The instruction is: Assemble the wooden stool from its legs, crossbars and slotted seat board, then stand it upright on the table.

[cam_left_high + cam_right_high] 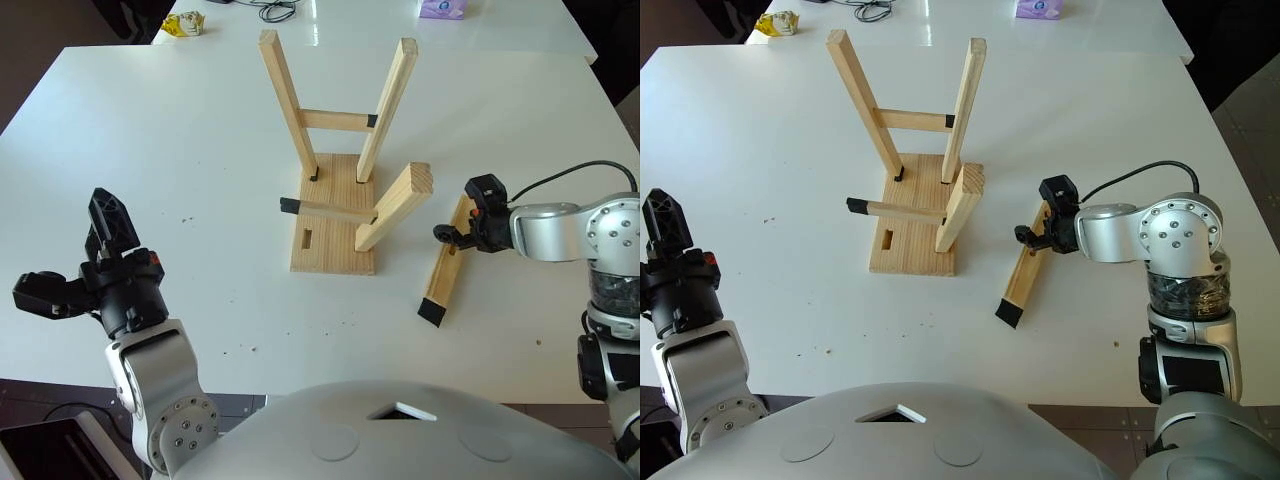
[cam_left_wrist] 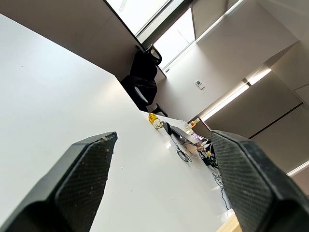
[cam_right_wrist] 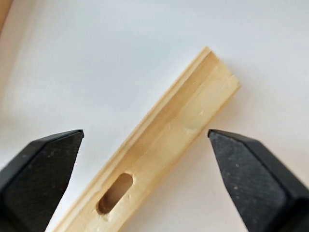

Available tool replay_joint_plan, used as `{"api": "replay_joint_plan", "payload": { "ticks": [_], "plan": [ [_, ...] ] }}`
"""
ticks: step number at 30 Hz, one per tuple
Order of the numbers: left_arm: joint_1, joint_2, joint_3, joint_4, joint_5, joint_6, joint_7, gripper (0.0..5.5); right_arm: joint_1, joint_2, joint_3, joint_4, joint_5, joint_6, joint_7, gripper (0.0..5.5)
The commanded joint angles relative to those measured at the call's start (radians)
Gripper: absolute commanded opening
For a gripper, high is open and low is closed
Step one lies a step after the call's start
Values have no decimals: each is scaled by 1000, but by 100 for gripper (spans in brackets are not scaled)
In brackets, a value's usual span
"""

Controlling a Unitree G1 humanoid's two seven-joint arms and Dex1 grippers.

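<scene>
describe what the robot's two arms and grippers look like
The left arm and right arm have smooth silver-grey shells with round, screw-dotted joint caps. A black cable loops to the right wrist. The left gripper and right gripper are black, each with two wedge-shaped, finely textured fingers. A small red mark sits by the left wrist.

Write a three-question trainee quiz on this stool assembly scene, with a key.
1. True or false: the loose pale wooden leg with a black tip lies flat on the white table.
2. How many legs stand in the flat slotted wooden seat board? A: two. B: three. C: four.
3. Fill in the blank: the right pincer, over the loose leg, is ___ (open or shut).

Key: 1 true; 2 B; 3 open.
</scene>
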Motion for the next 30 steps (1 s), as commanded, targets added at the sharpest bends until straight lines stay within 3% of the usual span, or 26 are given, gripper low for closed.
{"api": "replay_joint_plan", "payload": {
  "ticks": [1, 8, 14, 20, 25, 30],
  "plan": [
    [19, -34, -5, 29, 13, -19, -6, 359, -61, 15, -8, 36, -3, 6, 78, 476],
    [-4, -27, 4, 58, 2, -46, -29, 359, -119, -8, -8, 70, -205, -9, 212, 476],
    [75, -53, -4, 9, 5, -93, -36, 359, -103, -215, 83, 159, 3, 7, 322, 476],
    [55, -23, -9, -16, 1, -82, -3, 359, -146, -287, 154, 259, 256, 5, 214, 476],
    [61, -20, -20, -26, 4, -77, 8, 359, -202, -391, 335, 294, 571, -137, 8, 476],
    [52, -27, -46, -29, 29, -78, 22, 359, -203, -436, 446, 275, 596, -180, -60, 476]
  ]
}}
